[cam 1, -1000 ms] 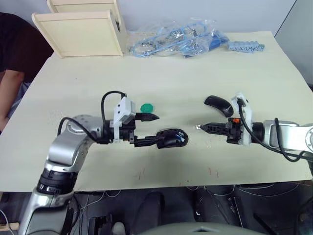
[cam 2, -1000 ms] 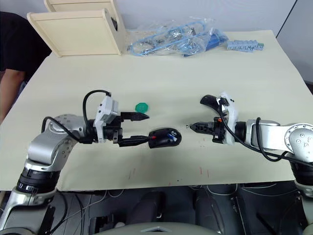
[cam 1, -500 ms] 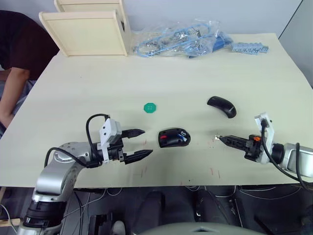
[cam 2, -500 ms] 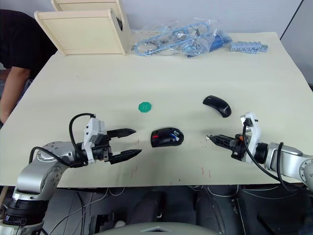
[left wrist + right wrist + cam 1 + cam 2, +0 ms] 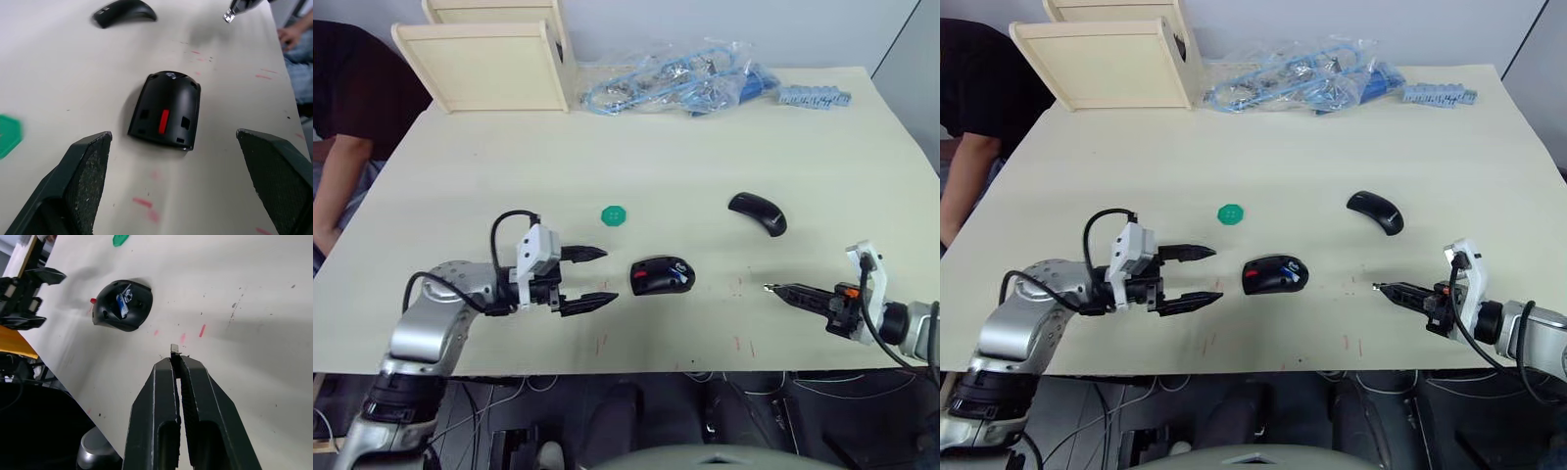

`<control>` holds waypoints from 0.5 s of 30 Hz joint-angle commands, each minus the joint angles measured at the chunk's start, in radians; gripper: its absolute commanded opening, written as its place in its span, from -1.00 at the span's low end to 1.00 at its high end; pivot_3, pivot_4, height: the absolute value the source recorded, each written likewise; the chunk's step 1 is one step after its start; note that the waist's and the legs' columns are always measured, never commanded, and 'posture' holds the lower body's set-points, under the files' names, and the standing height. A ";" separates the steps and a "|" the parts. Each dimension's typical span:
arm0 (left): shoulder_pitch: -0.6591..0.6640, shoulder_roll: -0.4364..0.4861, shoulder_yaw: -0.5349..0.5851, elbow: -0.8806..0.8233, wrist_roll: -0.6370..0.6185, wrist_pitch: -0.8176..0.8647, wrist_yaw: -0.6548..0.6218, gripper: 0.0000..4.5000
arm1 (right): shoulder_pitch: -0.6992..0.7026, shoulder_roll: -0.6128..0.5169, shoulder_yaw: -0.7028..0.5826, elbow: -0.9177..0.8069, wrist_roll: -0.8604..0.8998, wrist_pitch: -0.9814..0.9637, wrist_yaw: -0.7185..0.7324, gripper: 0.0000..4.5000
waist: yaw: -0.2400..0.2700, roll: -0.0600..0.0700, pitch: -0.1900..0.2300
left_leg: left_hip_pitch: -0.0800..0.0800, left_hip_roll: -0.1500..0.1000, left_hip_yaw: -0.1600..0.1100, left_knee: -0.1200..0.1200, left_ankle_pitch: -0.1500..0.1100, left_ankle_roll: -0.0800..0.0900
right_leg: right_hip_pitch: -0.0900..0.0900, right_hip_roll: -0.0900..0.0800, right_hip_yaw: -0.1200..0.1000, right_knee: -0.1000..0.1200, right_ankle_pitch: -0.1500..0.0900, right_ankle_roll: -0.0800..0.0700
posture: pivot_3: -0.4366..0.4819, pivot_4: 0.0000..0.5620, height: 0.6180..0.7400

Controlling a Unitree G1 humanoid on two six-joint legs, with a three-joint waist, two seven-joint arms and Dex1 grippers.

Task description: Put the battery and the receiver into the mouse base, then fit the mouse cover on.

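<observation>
I saw the left gripper (image 5: 590, 277) wide open near the mouse base (image 5: 661, 275); my right gripper (image 5: 175, 352) pinched the receiver (image 5: 174, 349).

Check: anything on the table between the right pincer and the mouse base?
Nothing but bare table with a few red marks. The left eye view shows the right pincer, shut on the receiver, apart from the mouse base.

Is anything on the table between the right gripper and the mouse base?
Nothing visible: bare table separates the right gripper, shut on a tiny silvery piece, from the mouse base. The mouse cover lies off to the far side.
</observation>
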 commanded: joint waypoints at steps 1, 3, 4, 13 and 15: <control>-0.065 -0.005 -0.052 0.021 0.041 -0.021 -0.020 0.93 | 0.012 -0.014 -0.056 -0.046 0.024 0.005 0.009 -1.00 | 0.000 0.000 0.000 | 0.000 0.000 0.000 0.000 0.000 0.000 | 0.000 0.000 0.000 0.000 0.000 0.000 | -0.05 -0.47 1.00; -0.092 -0.015 -0.076 0.038 0.059 -0.022 -0.019 0.93 | 0.022 -0.012 -0.067 -0.056 0.026 0.007 0.007 -1.00 | -0.001 0.000 0.000 | 0.000 0.000 0.000 0.000 0.000 0.000 | 0.000 0.000 0.000 0.000 0.000 0.000 | -0.05 -0.47 1.00; -0.102 -0.018 -0.085 0.041 0.064 -0.021 -0.021 0.93 | 0.025 -0.011 -0.072 -0.061 0.028 0.008 0.004 -1.00 | -0.002 0.000 0.000 | 0.000 0.000 0.000 0.000 0.000 0.000 | 0.000 0.000 0.000 0.000 0.000 0.000 | -0.05 -0.47 1.00; -0.190 -0.062 -0.183 0.061 0.132 -0.019 -0.019 0.93 | 0.064 -0.009 -0.110 -0.094 0.044 0.007 -0.003 -1.00 | 0.001 0.000 0.000 | 0.000 0.000 -0.001 0.001 0.000 0.000 | 0.001 0.000 -0.001 0.000 0.000 0.000 | -0.05 -0.47 1.00; -0.214 -0.078 -0.213 0.072 0.160 -0.026 -0.011 0.93 | 0.066 -0.005 -0.111 -0.100 0.047 0.006 -0.009 -1.00 | 0.001 0.000 0.000 | 0.000 -0.001 -0.001 0.001 0.000 0.000 | 0.001 0.000 -0.001 0.000 0.000 0.000 | -0.05 -0.47 1.00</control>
